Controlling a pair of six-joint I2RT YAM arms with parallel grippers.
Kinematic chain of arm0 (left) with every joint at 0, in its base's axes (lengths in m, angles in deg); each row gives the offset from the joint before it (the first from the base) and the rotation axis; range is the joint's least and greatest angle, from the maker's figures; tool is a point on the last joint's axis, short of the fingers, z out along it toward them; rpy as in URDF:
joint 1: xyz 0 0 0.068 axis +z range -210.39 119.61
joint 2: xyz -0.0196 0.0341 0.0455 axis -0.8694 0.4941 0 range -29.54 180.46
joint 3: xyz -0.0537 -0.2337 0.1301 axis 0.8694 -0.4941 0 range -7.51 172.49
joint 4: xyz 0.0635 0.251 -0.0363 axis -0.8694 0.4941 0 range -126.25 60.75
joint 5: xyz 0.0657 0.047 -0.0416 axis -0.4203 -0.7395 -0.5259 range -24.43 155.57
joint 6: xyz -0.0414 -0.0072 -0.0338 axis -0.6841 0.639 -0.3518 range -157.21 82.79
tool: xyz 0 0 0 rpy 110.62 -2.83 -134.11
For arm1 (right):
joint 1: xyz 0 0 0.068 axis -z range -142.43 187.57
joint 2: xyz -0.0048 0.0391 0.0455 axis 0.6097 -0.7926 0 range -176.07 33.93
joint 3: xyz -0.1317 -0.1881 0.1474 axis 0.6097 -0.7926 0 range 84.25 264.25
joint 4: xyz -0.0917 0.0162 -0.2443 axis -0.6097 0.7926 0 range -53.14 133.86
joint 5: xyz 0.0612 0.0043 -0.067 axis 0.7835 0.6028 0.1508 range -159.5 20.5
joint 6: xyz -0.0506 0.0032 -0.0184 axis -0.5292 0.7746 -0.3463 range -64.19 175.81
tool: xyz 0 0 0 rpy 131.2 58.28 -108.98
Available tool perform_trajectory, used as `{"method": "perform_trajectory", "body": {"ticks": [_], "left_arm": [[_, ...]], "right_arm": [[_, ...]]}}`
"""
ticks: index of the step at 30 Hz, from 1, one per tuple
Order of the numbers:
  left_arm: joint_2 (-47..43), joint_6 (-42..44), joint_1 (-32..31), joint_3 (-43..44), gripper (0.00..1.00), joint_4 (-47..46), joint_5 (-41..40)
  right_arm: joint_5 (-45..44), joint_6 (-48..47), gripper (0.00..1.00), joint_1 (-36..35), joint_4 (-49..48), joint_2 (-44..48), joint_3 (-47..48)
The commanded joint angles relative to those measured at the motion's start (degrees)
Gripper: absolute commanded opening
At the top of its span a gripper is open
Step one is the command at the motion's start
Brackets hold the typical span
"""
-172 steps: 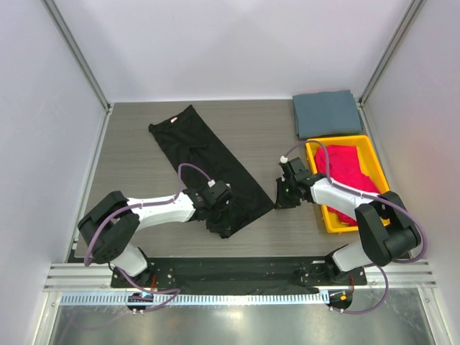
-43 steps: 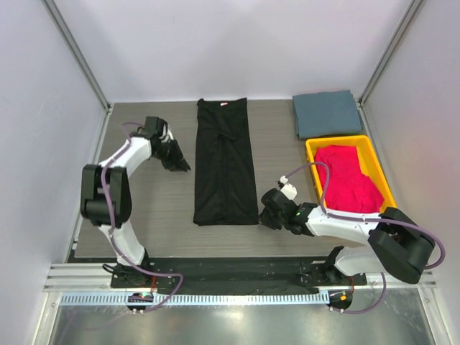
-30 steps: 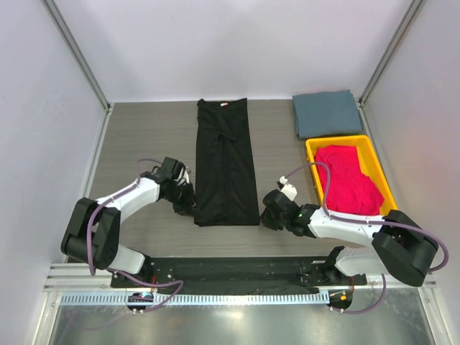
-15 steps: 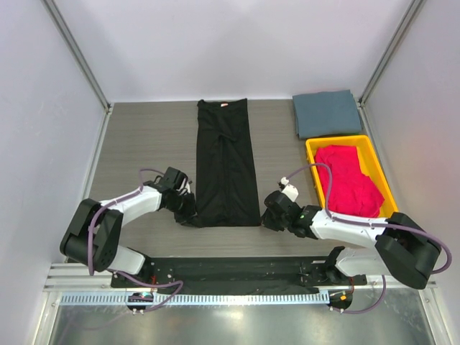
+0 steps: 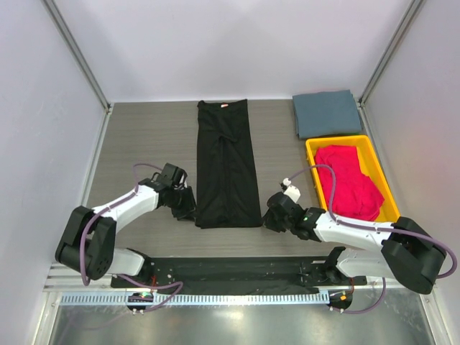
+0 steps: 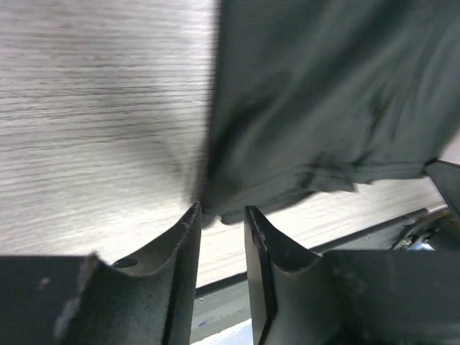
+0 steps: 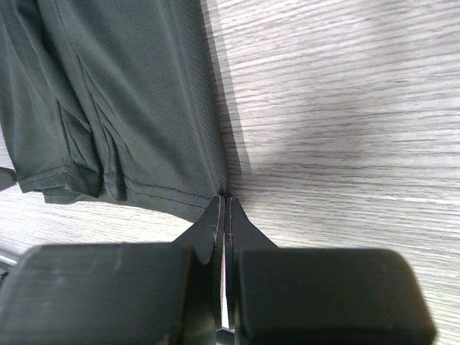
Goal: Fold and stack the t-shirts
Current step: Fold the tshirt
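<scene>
While the slate grey-blue t-shirt (image 5: 327,113) lies folded flat at the far right corner of the table (image 5: 144,144), it is the only finished one you can count. The magenta-red t-shirts (image 5: 348,180) sit heaped and unfolded in the yellow tray (image 5: 338,139). That puts you early in the job.

Your black t-shirt (image 5: 226,165) is partway there. It lies mid-table as a long narrow strip, sides folded in, with the red-white neck label (image 5: 223,105) at the far end and the hem toward the arm bases. By my reading, it needs folding end over end and then stacking, and the red ones come after that.

Both of your arms reach low and forward across the near part of the table, elbows out, wrists angled in toward the hem. Your left gripper (image 6: 219,210) is at the hem's near-left corner with only a narrow gap between its fingers. The cloth's corner sits right at the mouth of that gap, and I cannot tell whether it is caught. Your right gripper (image 7: 223,201) is at the near-right corner with its fingers pressed together. The hem draws to a point at their tips, so it looks to be nipping just the corner.
</scene>
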Motion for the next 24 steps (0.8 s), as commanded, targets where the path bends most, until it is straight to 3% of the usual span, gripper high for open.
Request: {"method": "perform_trajectory", "body": {"ticks": [1,11,14,18,24], "left_arm": [[1.6,-1.6,0.0,-2.4,0.3,-3.6,2.1],[1.4,-5.1,0.0,-7.3,0.26,-10.1,4.2],[2.2,-5.2,-0.2,-8.1,0.2,-10.9,4.6],[-0.7,-6.3,-0.5,-9.4,0.02,-10.7,5.3],[-7.1,-9.4,-5.8,-8.9,0.0,-6.8,1.4]], "right_arm": [[-0.6,-0.6,0.01,-0.4,-1.4,1.6,-0.8],[-0.7,-0.2,0.01,-0.4,-2.0,1.2,-0.9],[-0.7,-0.3,0.01,-0.5,-1.7,1.5,-0.8],[-3.3,-0.4,0.01,-1.2,0.0,3.6,-0.5],[-5.9,0.2,0.01,-4.4,4.3,8.6,-0.7]]}}
